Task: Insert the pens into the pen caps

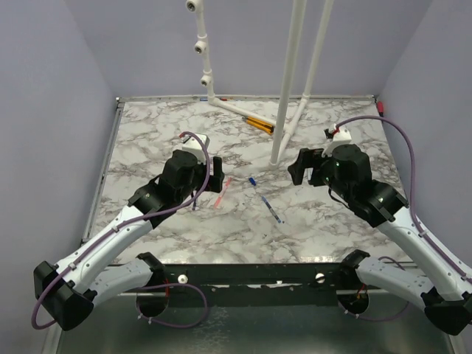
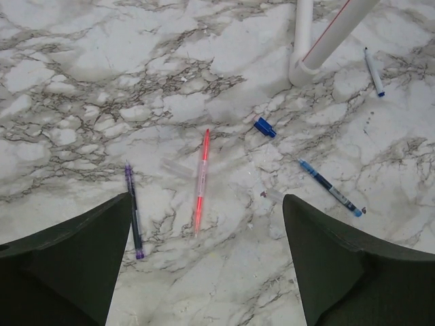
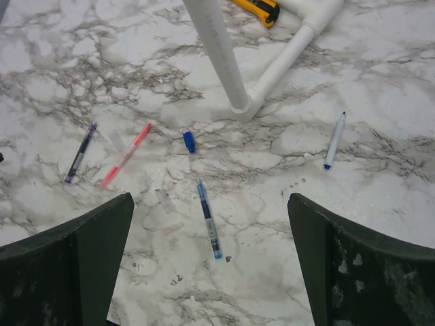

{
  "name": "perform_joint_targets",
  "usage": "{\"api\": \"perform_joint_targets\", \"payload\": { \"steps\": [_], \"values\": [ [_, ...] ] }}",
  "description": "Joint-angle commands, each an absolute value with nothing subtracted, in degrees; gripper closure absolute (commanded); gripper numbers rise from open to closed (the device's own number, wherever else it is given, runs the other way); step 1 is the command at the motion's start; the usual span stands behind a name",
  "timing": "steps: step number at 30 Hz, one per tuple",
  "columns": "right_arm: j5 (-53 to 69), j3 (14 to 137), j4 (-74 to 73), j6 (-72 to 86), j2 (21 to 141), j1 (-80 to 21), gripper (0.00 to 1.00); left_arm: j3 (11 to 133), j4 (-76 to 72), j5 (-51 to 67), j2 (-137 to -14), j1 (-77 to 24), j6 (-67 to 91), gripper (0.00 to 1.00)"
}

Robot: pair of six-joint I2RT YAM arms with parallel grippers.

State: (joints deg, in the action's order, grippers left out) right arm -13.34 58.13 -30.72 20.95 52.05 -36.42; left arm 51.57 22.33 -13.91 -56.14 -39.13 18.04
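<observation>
**Zero pens capped so far**

Thin pink-red stick pen (image 2: 200, 182), blue clear-barrelled pen (image 2: 329, 188) and dark pen (image 2: 134, 210) lie loose on the marble table (image 2: 68, 68). The small blue plastic cap (image 2: 265, 127) sits apart from them. Left gripper (image 2: 206, 197) and right gripper (image 3: 211, 204) are spread wide and empty. All insertions remain.

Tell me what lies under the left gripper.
A red pen and a dark pen lie on the marble table below the left gripper. Its fingers hide the rest.
</observation>
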Motion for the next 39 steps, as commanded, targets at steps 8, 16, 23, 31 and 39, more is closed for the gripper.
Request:
{"api": "perform_joint_targets", "payload": {
  "steps": [8,16,23,31,39],
  "values": [
    [-10.5,58.2,-37.4,17.1,52.8,-36.6,0.0,48.6,22.1,-11.0,-51.9,-39.3,15.7,0.08],
    [-11.4,59.6,-41.5,17.4,58.8,-36.7,0.07,48.4,22.3,-13.1,-51.0,-39.2,15.3,0.08],
    [-10.3,57.8,-40.4,19.5,65.1,-36.6,0.2,48.3,22.3,-14.2,-50.2,-39.2,15.4,0.08],
    [-1.2,57.9,-36.3,19.2,73.6,-36.7,0.3,48.3,22.3,-14.5,-49.8,-38.9,15.4,0.09],
    [-3.0,60.4,-33.6,19.9,82.2,-38.8,0.35,48.3,22.4,-14.4,-49.4,-38.8,15.5,0.09]
  ]
}}
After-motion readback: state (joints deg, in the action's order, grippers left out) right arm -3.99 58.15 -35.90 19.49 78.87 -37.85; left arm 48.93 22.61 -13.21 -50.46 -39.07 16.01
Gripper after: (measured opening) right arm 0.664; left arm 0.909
